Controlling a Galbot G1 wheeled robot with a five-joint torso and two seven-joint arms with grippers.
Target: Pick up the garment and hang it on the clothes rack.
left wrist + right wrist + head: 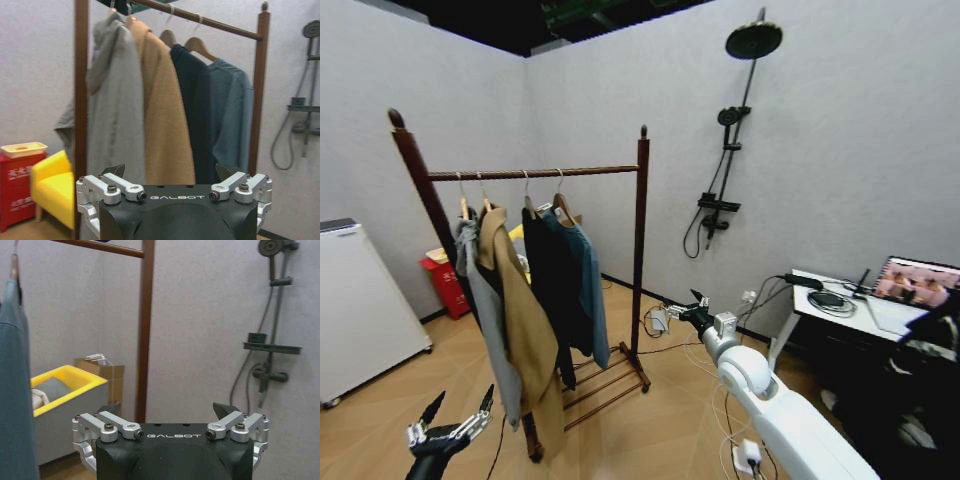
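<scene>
**Teal garment on the rack, both pincers bare**

Silver-fingered and spread wide, the left pincer is held level well above the floor in front of the rack's near post, with nothing between its black tips. In its own wrist view the same left pincer points straight at the row of hanging clothes, jaws apart and holding nothing. The right pincer reaches forward at the end of the white arm, off to the right of the rack and apart from it, also gaping and bare; its wrist view shows the two tips well separated, facing the far post and the grey wall.

Just beyond them stands the clothes rack, dark reddish wood with knobbed posts, a top bar and a slatted shelf at the bottom. Four pieces hang from the bar on hangers: a grey hooded one nearest the left post, then the tan long coat, then the black coat, and last the garment, teal-blue, on a wooden hanger closest to the right post. It hangs straight, pressed against the black coat.

Behind the rack sit a red cabinet and a yellow armchair. A shower fitting is mounted on the wall to the right, and a bench with a lit screen stands further right.
</scene>
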